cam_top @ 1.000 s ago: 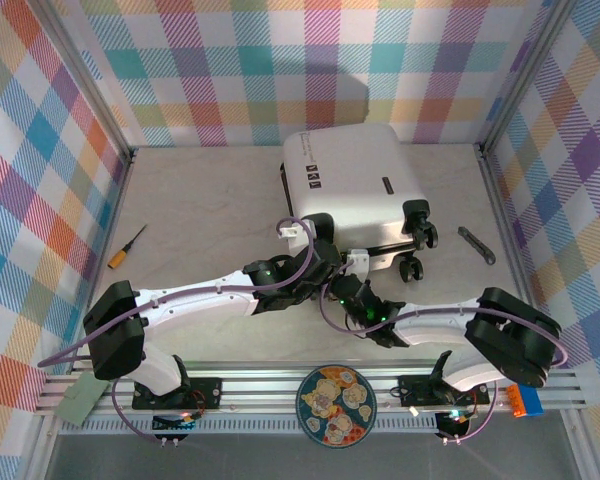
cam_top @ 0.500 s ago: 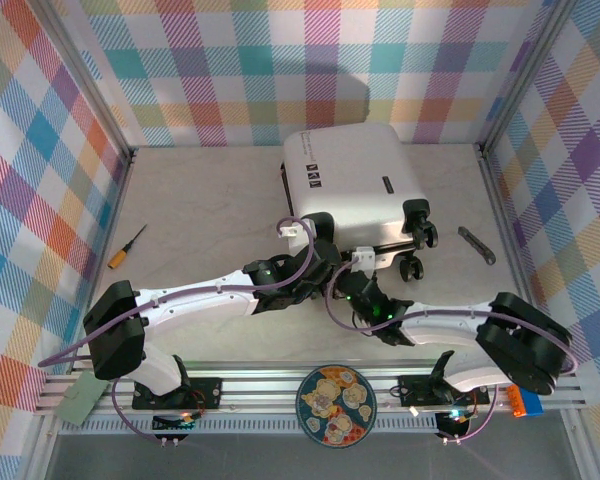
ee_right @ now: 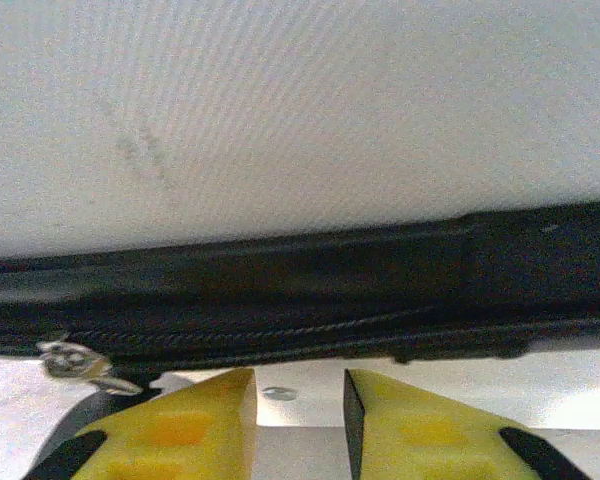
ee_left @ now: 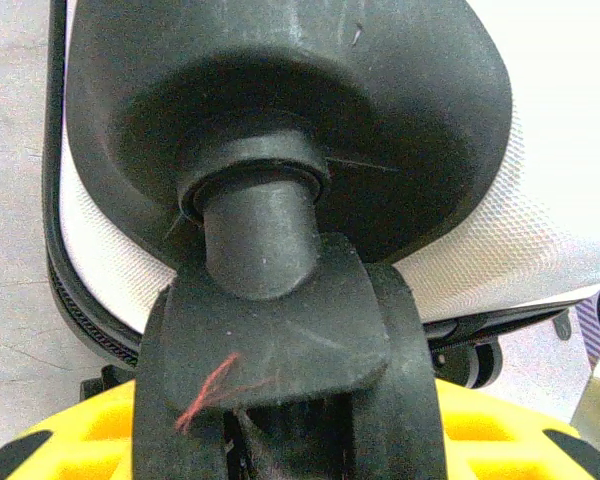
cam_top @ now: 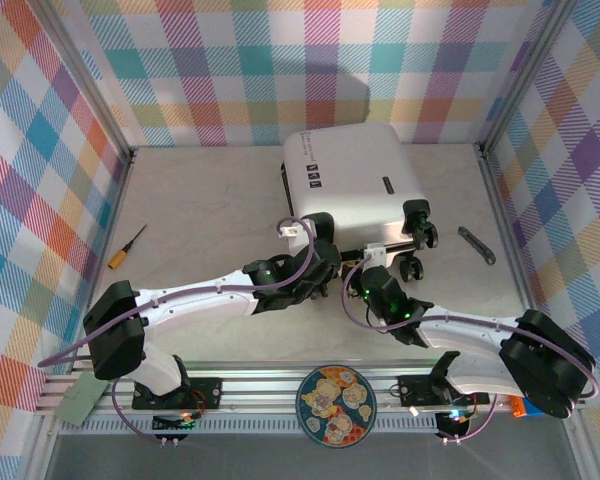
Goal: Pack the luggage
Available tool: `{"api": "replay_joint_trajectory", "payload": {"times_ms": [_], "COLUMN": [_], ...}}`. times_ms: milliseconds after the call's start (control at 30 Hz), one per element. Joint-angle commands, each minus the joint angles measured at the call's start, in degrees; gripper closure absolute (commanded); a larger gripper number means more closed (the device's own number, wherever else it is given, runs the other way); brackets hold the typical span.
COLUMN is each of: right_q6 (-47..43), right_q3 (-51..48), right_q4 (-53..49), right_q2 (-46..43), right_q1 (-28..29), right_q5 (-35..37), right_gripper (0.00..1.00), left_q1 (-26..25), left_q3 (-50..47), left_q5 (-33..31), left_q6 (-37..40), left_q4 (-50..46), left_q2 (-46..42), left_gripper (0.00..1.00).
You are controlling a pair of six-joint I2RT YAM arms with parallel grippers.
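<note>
- Luggage [cam_top: 355, 185]: white hard shell with a fine woven texture and rounded corners. It lies closed on the pale desk [cam_top: 210, 200], far centre-right.
- My left fingers [ee_left: 80, 440]: yellow, clamped on the black near-left caster [ee_left: 270, 330] under its domed housing.
- My right fingers [ee_right: 180, 420]: yellow, slightly parted with nothing between them, just before the black zipper band [ee_right: 300, 290]. A metal zip pull [ee_right: 75, 362] lies to the left.
- Around: orange-handled screwdriver [cam_top: 127, 247] well to the left; grey metal tool [cam_top: 476, 244] right of the wheels; patterned round plate [cam_top: 336, 405] at the near rail.

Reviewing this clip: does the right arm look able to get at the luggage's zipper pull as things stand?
Probably yes. The right claw is open, facing the luggage zipper band; the silver zipper pull hangs just beside its fingers, nothing between.
</note>
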Motion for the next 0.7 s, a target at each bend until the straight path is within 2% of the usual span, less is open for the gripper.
{"api": "replay_joint_trajectory", "payload": {"times_ms": [0,333,500,667], "right_q6": [-0.8,1.4,2.9,8.1], "right_q3": [-0.1,4.0,7.7,9.9], "right_q4": [5.5,8.7,5.9,4.8], "right_q2": [2.9,10.0,11.2,12.6], "right_q1": [1.2,2.5,2.2,1.9], "right_q5": [-2.4,0.0,1.9,3.2], "right_gripper": [0.62,0.51,0.50,0.53], "left_q1": [-0.6,-0.5,-0.5,-0.6], "left_q3": [2.1,2.0,0.6,0.6], "left_q5": [2.5,3.7,5.1,6.2], "left_q6": [4.4,3.7,1.9,0.9], "left_q4": [7.6,7.8,9.8,10.7], "left_q2": [-3.1,-2.9,-2.7,-1.6], "left_gripper": [0.87,0.88,0.90,0.91]}}
